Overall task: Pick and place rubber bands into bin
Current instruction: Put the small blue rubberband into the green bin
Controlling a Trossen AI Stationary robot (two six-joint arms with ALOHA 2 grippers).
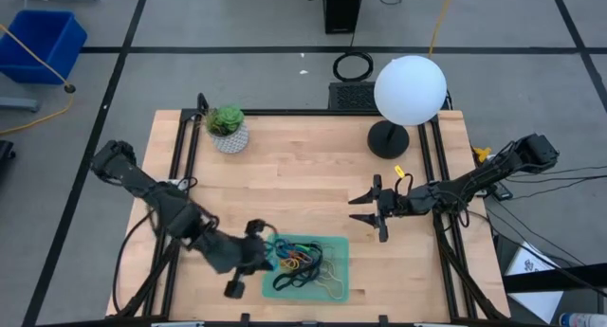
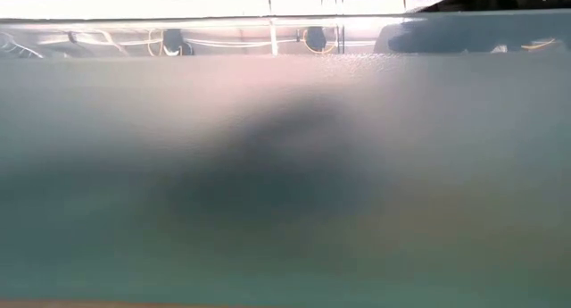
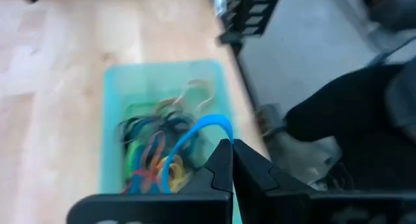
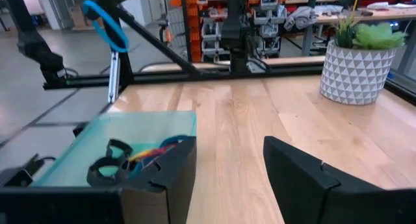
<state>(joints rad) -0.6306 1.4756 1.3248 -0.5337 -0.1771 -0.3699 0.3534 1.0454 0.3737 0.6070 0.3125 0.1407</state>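
The green bin (image 1: 337,246) lies near the table's near edge, with a heap of rubber bands (image 1: 302,263) in several colours inside; the heap also shows in the left wrist view (image 3: 153,156) and the right wrist view (image 4: 140,152). My left gripper (image 1: 264,261) is over the bin's left end, shut on a blue rubber band (image 3: 195,136). My right gripper (image 1: 375,211) is open and empty above the table, right of the bin; its own view (image 4: 227,178) shows the fingers wide apart. The low view is filled by the bin's wall (image 2: 285,165). My left gripper pinches the blue rubber band between its two shut fingers (image 3: 221,162), at one end of the loop (image 3: 218,123). The band is lifted clear, its loop (image 4: 107,26) hanging below the fingers, above the bin.
A potted plant (image 1: 228,128) stands at the table's far left and a white globe lamp (image 1: 410,90) at the far right. A deep blue bin (image 1: 38,43) and a black cable coil (image 1: 353,66) are on the floor beyond the table.
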